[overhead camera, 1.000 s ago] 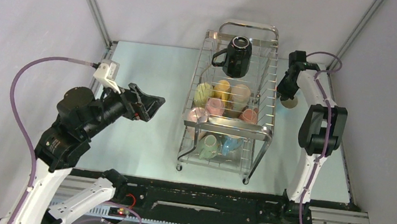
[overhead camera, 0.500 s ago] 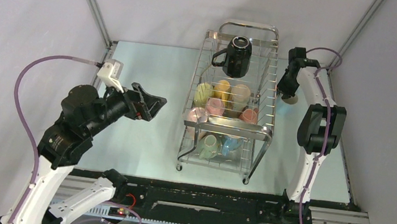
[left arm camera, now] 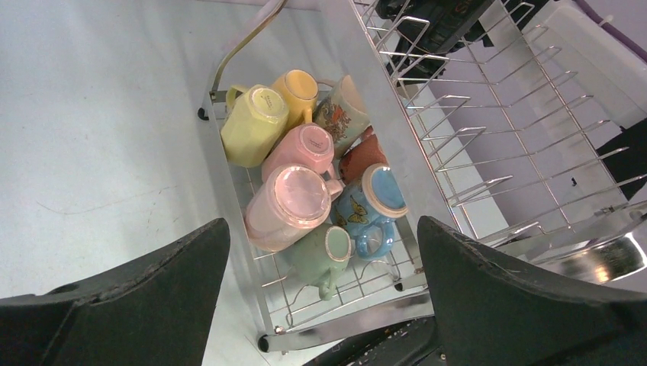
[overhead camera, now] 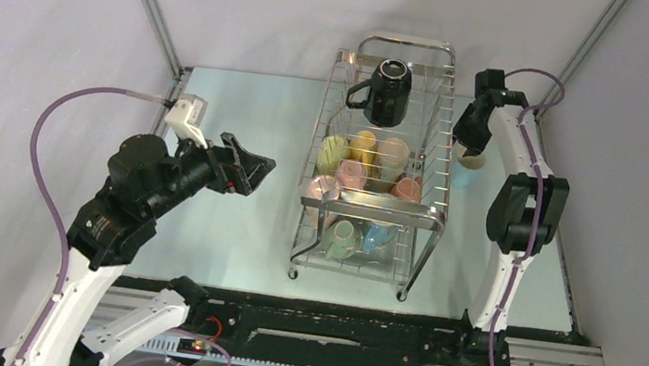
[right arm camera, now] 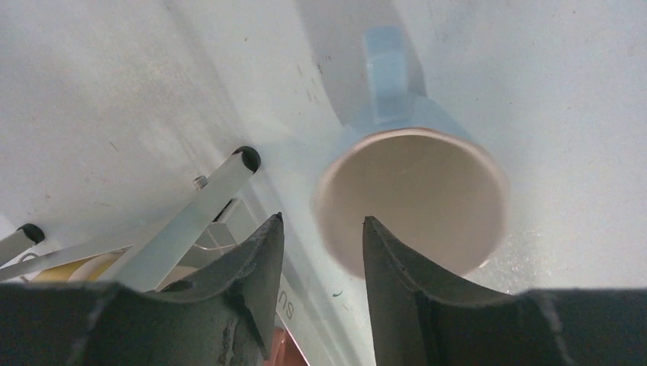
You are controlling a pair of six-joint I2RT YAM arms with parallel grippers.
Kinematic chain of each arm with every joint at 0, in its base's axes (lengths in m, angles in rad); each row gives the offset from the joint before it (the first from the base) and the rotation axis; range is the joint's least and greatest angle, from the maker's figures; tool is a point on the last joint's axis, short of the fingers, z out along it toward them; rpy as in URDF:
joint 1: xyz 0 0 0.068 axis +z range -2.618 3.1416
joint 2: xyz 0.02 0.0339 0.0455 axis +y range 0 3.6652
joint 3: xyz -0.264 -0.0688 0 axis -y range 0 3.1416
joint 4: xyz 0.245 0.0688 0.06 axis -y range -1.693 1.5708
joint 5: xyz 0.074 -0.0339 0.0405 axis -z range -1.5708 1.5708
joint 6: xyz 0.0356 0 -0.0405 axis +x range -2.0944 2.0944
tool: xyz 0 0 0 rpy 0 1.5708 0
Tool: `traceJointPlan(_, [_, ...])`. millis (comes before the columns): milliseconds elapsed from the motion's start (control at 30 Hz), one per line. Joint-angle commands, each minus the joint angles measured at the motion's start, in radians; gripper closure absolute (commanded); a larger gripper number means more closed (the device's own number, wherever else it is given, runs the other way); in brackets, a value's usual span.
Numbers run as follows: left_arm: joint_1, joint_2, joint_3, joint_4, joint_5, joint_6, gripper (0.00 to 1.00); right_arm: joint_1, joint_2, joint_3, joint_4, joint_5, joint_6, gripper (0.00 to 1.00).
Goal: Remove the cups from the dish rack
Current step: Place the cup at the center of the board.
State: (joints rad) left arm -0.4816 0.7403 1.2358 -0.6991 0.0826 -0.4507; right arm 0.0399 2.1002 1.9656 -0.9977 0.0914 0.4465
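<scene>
A tall two-tier chrome wire dish rack [overhead camera: 373,210] is standing mid-way across the pale table [overhead camera: 247,99], nearer its near edge. A glossy black ceramic mug [overhead camera: 388,93] is standing upside down on the upper tier. The lower tier is holding a cluster of mugs, bases turned outward: two yellow mugs [left arm camera: 252,122], an orange mug [left arm camera: 297,91], a cream patterned mug [left arm camera: 343,114], two pink mugs [left arm camera: 286,206], a blue butterfly-printed mug [left arm camera: 370,210] and a pale green mug [left arm camera: 324,255]. A light blue ceramic mug [right arm camera: 416,191] is standing upright, mouth up, near the table's far right corner, just beside the rack's leg. The right gripper [right arm camera: 322,225] is hanging over it, its fingers parted and straddling the rim, the grasp released. The left gripper [overhead camera: 248,169] is hovering over the table's left side, spread wide and empty, facing the rack.
</scene>
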Motion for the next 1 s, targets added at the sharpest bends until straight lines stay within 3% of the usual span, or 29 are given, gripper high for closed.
traceJointPlan(0, [0.003, 0.018, 0.033, 0.018, 0.016, 0.024, 0.00, 0.003, -0.103, 0.025, -0.013, -0.010, -0.019, 0.49])
traceJointPlan(367, [0.003, 0.084, 0.165, 0.015, 0.005, 0.051, 0.00, -0.030, -0.264, -0.069, 0.011, -0.046, -0.011, 0.45])
traceJointPlan(700, [-0.005, 0.319, 0.491, 0.043, 0.016, 0.074, 0.00, -0.032, -0.536, -0.225, 0.056, -0.071, -0.003, 0.34])
traceJointPlan(967, [-0.116, 0.562, 0.833, -0.019, -0.064, 0.181, 0.00, -0.032, -0.747, -0.286, 0.059, -0.068, -0.002, 0.24])
